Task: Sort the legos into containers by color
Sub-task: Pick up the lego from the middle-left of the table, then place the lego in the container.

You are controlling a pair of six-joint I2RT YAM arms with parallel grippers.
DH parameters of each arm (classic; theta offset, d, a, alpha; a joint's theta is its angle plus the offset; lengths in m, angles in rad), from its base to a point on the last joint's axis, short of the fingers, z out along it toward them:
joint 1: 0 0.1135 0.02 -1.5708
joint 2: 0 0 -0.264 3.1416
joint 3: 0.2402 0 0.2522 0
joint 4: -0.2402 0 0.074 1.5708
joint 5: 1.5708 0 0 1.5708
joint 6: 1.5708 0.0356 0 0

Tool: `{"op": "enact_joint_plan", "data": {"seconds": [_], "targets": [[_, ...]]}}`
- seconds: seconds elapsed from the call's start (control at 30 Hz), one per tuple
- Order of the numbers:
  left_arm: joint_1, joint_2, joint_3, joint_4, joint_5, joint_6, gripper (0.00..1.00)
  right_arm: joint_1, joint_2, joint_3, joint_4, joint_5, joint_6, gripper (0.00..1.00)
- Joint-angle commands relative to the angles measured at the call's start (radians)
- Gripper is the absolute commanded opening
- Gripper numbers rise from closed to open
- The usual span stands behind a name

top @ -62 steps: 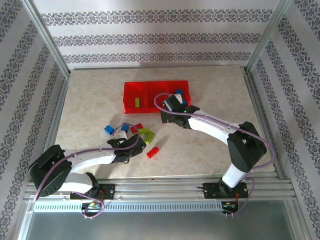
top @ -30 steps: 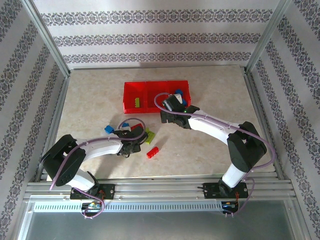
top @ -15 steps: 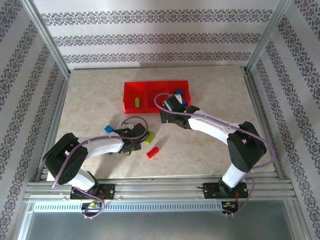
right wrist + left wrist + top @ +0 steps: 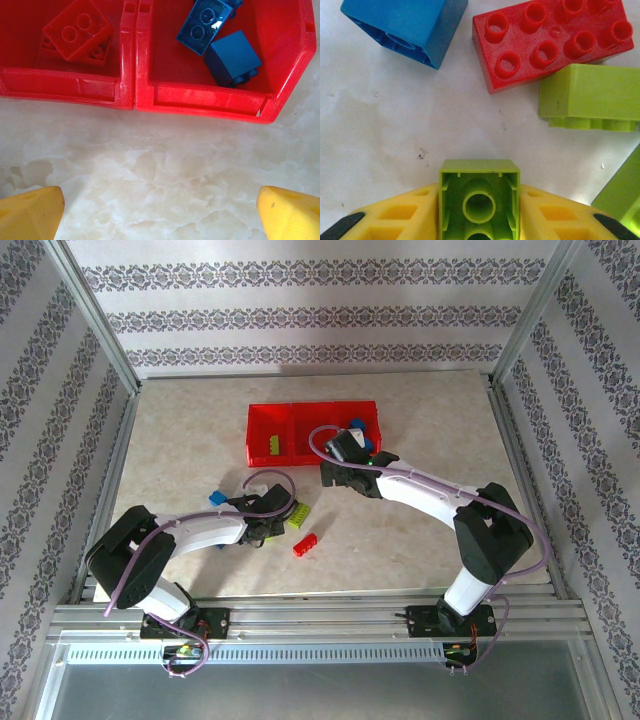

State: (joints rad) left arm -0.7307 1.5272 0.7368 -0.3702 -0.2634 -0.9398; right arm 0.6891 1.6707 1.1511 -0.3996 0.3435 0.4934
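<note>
In the left wrist view my left gripper (image 4: 479,192) is closing on a lime green lego (image 4: 479,172), hollow underside facing the camera, yellow fingers (image 4: 410,212) at both its sides. Beyond it lie a blue lego (image 4: 407,27), a red lego (image 4: 552,42) and another lime one (image 4: 587,97). From above, the left gripper (image 4: 268,527) sits in the loose pile on the table. The red containers (image 4: 300,406) stand farther back. My right gripper (image 4: 160,215) hangs open over bare table just before the containers' wall (image 4: 200,97); two red legos (image 4: 77,32) and some blue ones (image 4: 205,25) lie inside.
A single red lego (image 4: 305,544) lies right of the pile, a blue one (image 4: 217,498) at its left. A lime lego (image 4: 273,445) rests in the left bin. Metal frame posts and patterned walls surround the table.
The left arm reached forward into the pile and its jaws are closing on the lime green lego. The right arm has stayed where it was.
</note>
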Motion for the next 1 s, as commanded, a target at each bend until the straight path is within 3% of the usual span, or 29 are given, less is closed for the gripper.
{"op": "enact_joint_plan", "data": {"seconds": [0.0, 0.3, 0.6, 0.8, 0.97], "targets": [[0.019, 0.016, 0.003, -0.044, -0.014, -0.012, 0.38, -0.006, 0.009, -0.015, -0.004, -0.002, 0.014, 0.98], [0.019, -0.008, 0.047, -0.105, -0.028, 0.013, 0.30, -0.006, 0.002, -0.022, -0.004, 0.006, 0.016, 0.98], [0.021, -0.122, 0.122, -0.157, -0.109, 0.067, 0.28, -0.006, -0.046, -0.071, 0.018, 0.018, 0.029, 0.98], [0.079, -0.125, 0.199, -0.078, -0.141, 0.187, 0.28, -0.006, -0.085, -0.105, 0.028, 0.026, 0.042, 0.98], [0.157, -0.035, 0.319, 0.002, -0.123, 0.328, 0.28, -0.005, -0.119, -0.132, 0.035, 0.028, 0.053, 0.98]]}}
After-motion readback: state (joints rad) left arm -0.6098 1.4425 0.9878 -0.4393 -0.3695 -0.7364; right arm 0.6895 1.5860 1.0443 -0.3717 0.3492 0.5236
